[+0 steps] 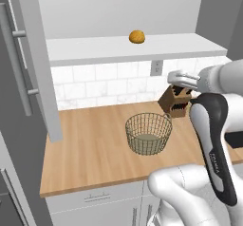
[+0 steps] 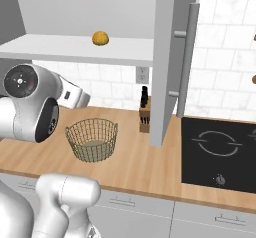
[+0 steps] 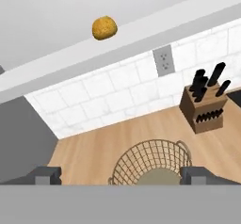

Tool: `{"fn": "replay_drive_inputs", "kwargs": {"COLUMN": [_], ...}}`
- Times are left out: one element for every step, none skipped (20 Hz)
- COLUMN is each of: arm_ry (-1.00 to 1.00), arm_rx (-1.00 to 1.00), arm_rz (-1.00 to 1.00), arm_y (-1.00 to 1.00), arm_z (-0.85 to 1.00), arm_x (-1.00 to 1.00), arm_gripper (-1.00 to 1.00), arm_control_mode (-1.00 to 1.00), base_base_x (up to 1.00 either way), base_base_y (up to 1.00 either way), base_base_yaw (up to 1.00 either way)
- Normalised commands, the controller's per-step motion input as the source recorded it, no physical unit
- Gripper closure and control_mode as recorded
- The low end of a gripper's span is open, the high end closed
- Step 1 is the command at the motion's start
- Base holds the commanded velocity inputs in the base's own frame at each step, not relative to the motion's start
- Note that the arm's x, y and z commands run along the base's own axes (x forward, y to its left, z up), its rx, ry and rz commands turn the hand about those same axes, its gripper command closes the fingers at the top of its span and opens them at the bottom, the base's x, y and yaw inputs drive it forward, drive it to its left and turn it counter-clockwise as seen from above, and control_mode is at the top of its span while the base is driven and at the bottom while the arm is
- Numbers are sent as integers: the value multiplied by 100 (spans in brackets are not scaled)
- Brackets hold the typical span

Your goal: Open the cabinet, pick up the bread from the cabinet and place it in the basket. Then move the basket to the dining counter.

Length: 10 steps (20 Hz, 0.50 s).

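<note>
The cabinet [image 1: 95, 51] stands open, its doors swung out at the left [image 1: 38, 63] and at the right [image 2: 167, 57]. The bread [image 1: 136, 36] [image 2: 100, 38] [image 3: 104, 28], a small golden-brown roll, lies alone on the pale shelf. Below it on the wooden counter sits the wire-mesh basket [image 1: 148, 134] [image 2: 92, 139] [image 3: 150, 164], with nothing in it. My gripper [image 3: 122, 177] hangs above the counter, below shelf level and in front of the basket, well short of the knife block. Its fingertips [image 3: 47, 175] stand wide apart with nothing between them, so it is open.
A wooden knife block [image 1: 176, 101] [image 3: 204, 108] stands against the tiled wall right of the basket. A black cooktop [image 2: 220, 152] lies further right. A wall outlet [image 3: 164, 60] sits under the shelf. The open door's bar handle [image 2: 184, 62] juts forward.
</note>
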Motion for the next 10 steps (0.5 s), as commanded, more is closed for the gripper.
{"fn": "replay_drive_inputs", "kwargs": {"arm_ry": [0, -8, -9, -11, -11, -6, -1, 0, 4, 3], "arm_rx": [-10, -18, -23, -22, -30, -32, -32, -30, -27, -20], "arm_rz": [0, 0, 0, 0, 0, 0, 0, 0, -1, -2], "arm_y": [0, 0, 0, 0, 0, 0, 0, 0, 0, 0], "arm_z": [4, 5, 1, 16, 11, 14, 15, 11, 9, 0], "arm_x": [8, 0, 0, 0, 0, 0, 1, 3, 11, 0], "arm_gripper": [-100, -100, -100, -100, -100, -100, -100, -100, -100, -100], "arm_control_mode": [-100, -100, -100, -100, -100, -100, -100, -100, -100, -100], "base_base_x": [0, 0, 0, 0, 0, 0, 0, 0, 0, 0], "base_base_y": [0, 0, 0, 0, 0, 0, 0, 0, 0, 0], "base_base_yaw": [0, 0, 0, 0, 0, 0, 0, 0, 0, 0]}}
